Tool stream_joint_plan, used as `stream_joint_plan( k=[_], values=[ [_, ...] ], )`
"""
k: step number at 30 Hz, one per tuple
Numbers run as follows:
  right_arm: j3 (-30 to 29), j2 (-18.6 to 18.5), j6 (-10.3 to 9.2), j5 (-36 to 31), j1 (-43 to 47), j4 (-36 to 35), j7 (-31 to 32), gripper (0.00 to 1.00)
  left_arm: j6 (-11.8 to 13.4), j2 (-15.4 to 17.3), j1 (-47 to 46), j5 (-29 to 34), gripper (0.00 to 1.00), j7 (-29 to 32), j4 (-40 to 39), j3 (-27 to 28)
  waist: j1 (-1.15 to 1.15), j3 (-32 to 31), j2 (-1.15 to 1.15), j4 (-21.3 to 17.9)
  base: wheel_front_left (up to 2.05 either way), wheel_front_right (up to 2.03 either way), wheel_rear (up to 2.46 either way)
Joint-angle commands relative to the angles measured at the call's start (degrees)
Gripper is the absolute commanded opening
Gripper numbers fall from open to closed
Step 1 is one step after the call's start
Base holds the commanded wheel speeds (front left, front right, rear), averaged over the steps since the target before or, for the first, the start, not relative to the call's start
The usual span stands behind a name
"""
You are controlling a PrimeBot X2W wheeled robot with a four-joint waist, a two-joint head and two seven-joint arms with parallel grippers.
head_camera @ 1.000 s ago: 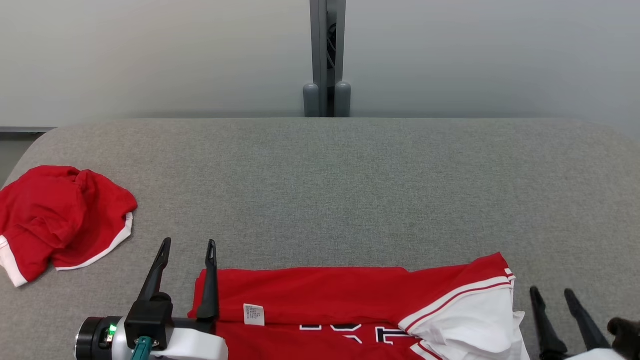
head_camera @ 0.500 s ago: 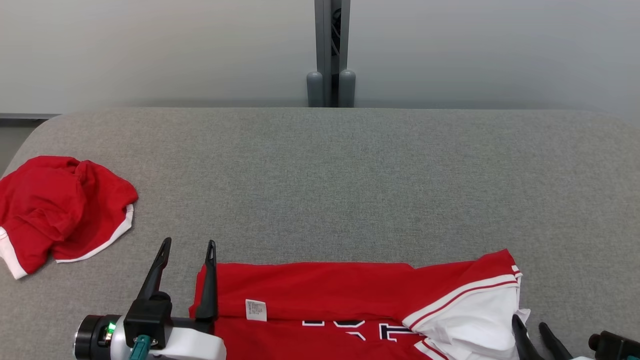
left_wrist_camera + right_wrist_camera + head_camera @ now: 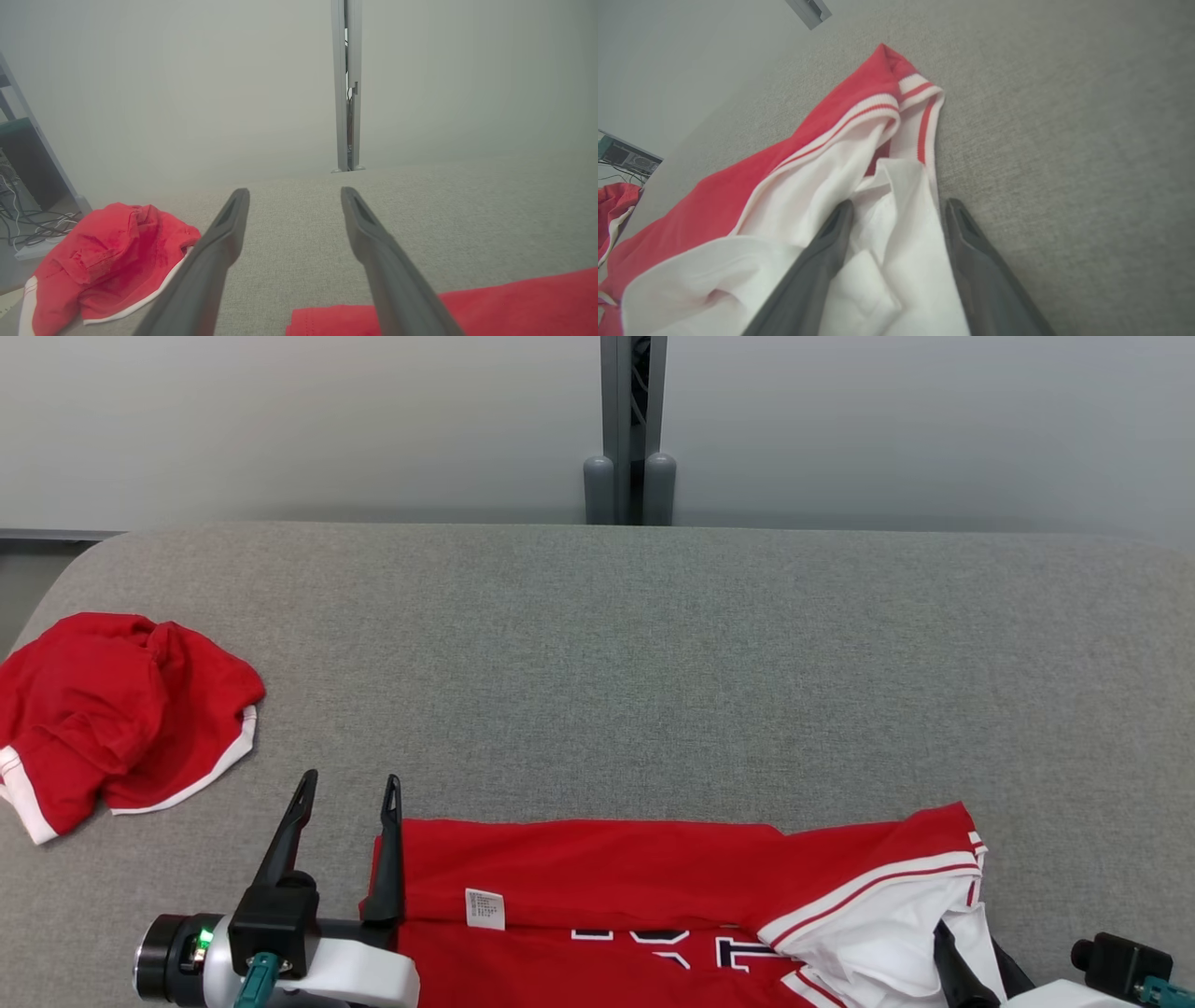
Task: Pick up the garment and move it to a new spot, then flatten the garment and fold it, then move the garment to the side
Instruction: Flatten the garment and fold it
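Right gripper [image 3: 899, 204], jaws spread, has slid in from beside the shirt [image 3: 597, 882] to straddle its white sleeve [image 3: 896, 242] at the pad's [image 3: 653, 663] near edge, while left gripper [image 3: 350, 779] hovers spread at the opposite end, so a right-handed pinch looks imminent.

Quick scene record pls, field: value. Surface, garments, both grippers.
surface: grey fabric-covered table
main garment: red and white jersey, lying along the side nearest the robot, partly folded, lettering and a label showing
second garment: crumpled red garment, far left, apart from the jersey
left: left gripper open, holding nothing, at the jersey's left end; not touching it
right: right gripper open, fingers astride white sleeve fabric at the jersey's right end, not closed on it
background: grey post behind the table
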Motion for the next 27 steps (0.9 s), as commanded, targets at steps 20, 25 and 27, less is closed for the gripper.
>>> stream_joint_plan(
  k=[20, 25, 27],
  values=[
    [0.42, -3.38, 0.02, 4.23, -3.2, -0.1, 0.29, 0.0, 0.12, 0.12, -0.93, 0.27, 1.0, -0.16, 0.4, 0.18, 0.0, -0.15, 0.0, -0.12, 0.0, 0.0, 0.0],
    [-2.11, -5.83, 0.02, 3.63, -4.33, 1.8, 0.29, 0.0, -0.1, 0.12, -0.82, 0.2, 1.0, -0.16, 0.75, 0.14, 0.0, -0.45, 0.0, -0.05, 0.0, 0.0, 0.0],
    [-2.39, -7.41, 0.02, 3.26, -5.13, 2.89, 0.29, 0.0, -0.36, 0.11, -0.88, 0.25, 1.0, -0.16, 0.9, 0.06, 0.0, -0.57, 0.0, 0.02, 0.0, 0.0, 0.0]
  ],
)
